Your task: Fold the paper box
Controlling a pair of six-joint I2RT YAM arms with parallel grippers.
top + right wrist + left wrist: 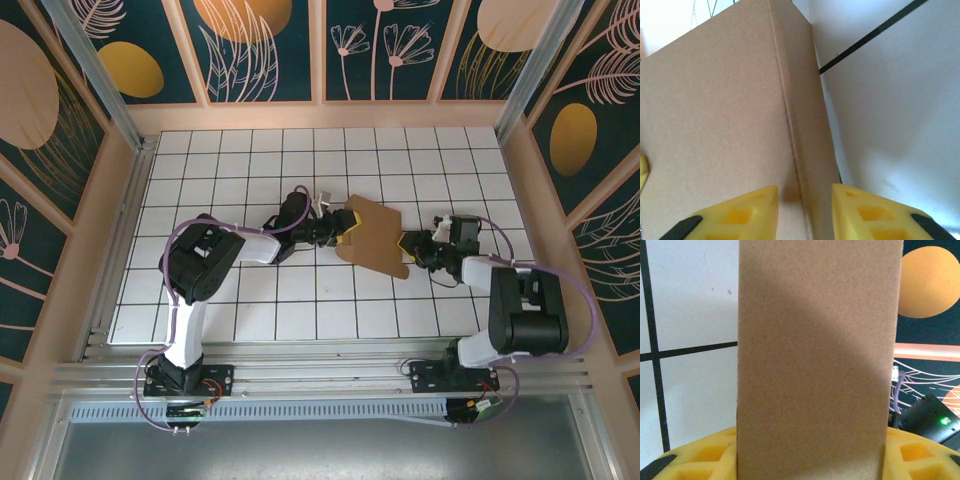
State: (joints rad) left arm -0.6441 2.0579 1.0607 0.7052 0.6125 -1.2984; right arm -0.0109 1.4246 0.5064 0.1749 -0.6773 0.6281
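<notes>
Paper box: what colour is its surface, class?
The paper box is plain brown, clearest in the left wrist view.

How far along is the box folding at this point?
Done: the paper box has one panel bent at a crease. In hand: the left gripper and right gripper flank it from opposite sides, the right fingers straddling that creased edge; whether either clamps is unclear. Left: from above it is an open, splayed sheet, not a closed box.
</notes>
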